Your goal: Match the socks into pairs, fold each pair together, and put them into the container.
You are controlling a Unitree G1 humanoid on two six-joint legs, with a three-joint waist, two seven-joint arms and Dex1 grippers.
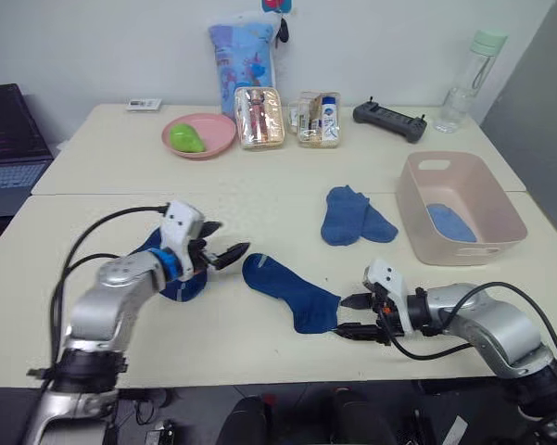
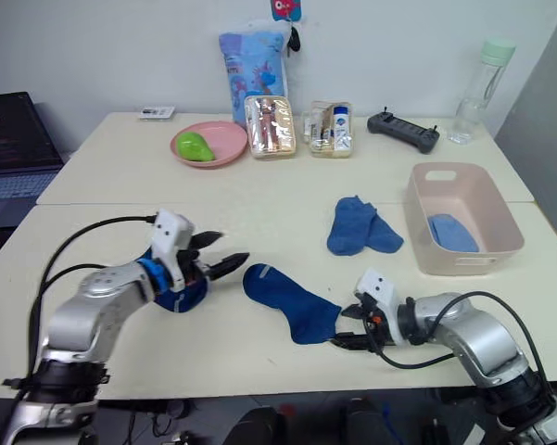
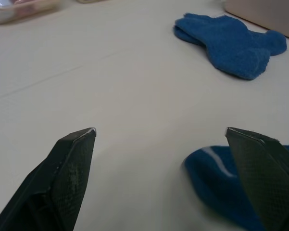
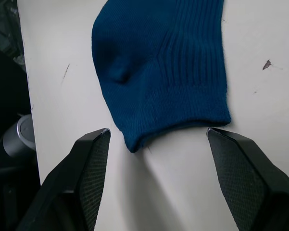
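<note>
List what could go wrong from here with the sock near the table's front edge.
The dark blue sock ends close to the table edge; a clumsy pinch by the open right gripper might push it off. The open left gripper hovers at its other end, so both pulling may stretch rather than fold it.

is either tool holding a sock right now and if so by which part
Nothing is held. The right tool is open around the cuff of the dark blue sock, not closed on it. The left tool is open near that sock's other end.

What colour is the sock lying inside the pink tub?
Light blue, paler than the socks on the table. The sock in the tub shows best in the right eye view.
</note>
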